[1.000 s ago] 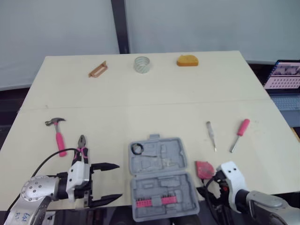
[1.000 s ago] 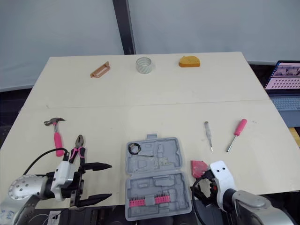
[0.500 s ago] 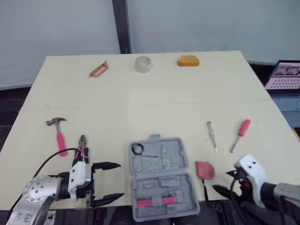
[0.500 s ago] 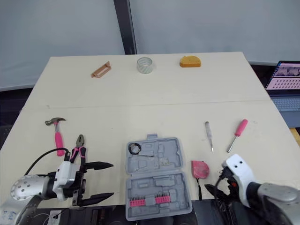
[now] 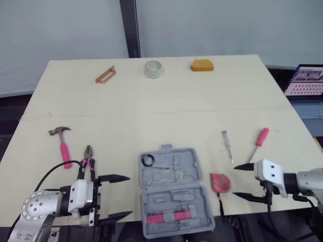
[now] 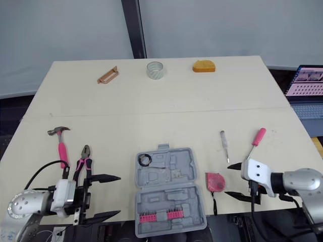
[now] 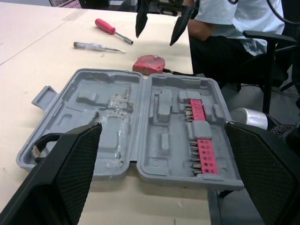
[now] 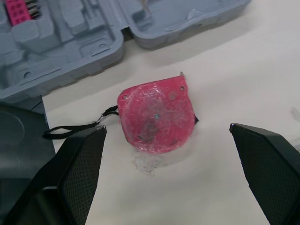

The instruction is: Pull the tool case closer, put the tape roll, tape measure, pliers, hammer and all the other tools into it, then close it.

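— What's on the pale cream table in front of that grey wall?

— Start with the flat, rounded red tape measure. It lies on the table just beside the open grey plastic tool case, at the case's 3 o'clock. Its thin black strap trails toward 6 o'clock.

— Which arm is nearer?

— The right one, clearly. The right claw sits at the tape measure's 3 o'clock, fingers spread wide and empty. Its tips point toward 9 o'clock, straight at the tape measure, without touching it. I'd judge a short reach along that line would bring the red body between the fingers.

— And the left?

— The left claw is likewise spread and empty at the case's 9 o'clock, so the case lies between it and the tape measure. Pink-handled pliers and a pink-handled hammer lie toward its 10 o'clock. The clear tape roll is well apart, at the table's 12 o'clock edge.
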`<state>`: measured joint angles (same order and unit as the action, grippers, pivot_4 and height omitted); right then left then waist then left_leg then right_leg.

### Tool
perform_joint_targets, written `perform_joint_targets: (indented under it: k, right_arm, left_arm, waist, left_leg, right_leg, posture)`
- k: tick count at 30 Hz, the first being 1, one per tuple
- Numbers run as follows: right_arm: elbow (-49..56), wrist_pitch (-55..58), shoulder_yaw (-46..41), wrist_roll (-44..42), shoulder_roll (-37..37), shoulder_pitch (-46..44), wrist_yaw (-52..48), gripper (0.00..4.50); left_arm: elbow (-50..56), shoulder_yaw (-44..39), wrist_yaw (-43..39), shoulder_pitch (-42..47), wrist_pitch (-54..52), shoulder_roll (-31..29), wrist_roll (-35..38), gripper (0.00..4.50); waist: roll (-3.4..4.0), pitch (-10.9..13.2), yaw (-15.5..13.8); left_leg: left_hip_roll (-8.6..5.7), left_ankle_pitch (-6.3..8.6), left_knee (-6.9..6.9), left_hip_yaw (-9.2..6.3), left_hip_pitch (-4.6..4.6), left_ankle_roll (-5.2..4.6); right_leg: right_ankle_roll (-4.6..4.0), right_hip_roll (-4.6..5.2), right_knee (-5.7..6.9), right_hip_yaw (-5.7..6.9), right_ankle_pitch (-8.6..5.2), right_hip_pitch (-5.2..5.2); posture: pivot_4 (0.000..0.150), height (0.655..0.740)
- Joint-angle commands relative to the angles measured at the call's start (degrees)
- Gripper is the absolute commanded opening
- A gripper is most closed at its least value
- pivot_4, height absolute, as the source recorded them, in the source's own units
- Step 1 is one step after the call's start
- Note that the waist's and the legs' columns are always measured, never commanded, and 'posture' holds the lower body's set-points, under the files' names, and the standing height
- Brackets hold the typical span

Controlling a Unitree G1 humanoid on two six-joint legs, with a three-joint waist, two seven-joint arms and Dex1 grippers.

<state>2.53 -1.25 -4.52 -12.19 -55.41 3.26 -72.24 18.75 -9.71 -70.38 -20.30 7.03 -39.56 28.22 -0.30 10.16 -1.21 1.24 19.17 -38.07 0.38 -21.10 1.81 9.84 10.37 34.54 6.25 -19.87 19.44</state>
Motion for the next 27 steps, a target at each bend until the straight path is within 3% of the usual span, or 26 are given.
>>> perform_joint_targets:
  k: [1,10,27]
  right_arm:
    - [-3.8,-3.4,3.3,1.5,1.0,-3.3,-1.8,4.47]
    - [-8.1,-4.8,8.8,3.4,3.2,-7.8,-1.3,4.47]
    - [-10.2,-4.0,9.9,5.2,4.9,-8.0,1.8,4.47]
  left_arm:
    - [-0.4,-1.7,-1.0,-1.1,1.1,-0.9,0.8,4.50]
    - [0.1,-3.0,-1.9,-3.6,5.1,0.0,1.1,4.50]
    - [0.9,-2.6,-0.6,-4.4,5.4,0.1,0.7,4.50]
  waist:
    - [0.00,0.0,0.0]
    - [0.01,0.0,-0.1]
    - [0.01,0.0,-0.1]
  left_leg:
    - [0.00,0.00,0.00,0.00,0.00,0.00]
    - [0.00,0.00,-0.01,-0.01,-0.03,0.00]
    - [0.00,0.00,-0.01,0.00,-0.04,0.00]
  right_leg:
    - [0.00,0.00,0.00,0.00,0.00,0.01]
    - [0.00,0.00,-0.03,0.02,0.01,0.01]
    - [0.00,0.00,-0.03,0.02,0.01,0.01]
  posture:
    - [0.150,0.7400]
    - [0.150,0.7400]
    - [0.150,0.7400]
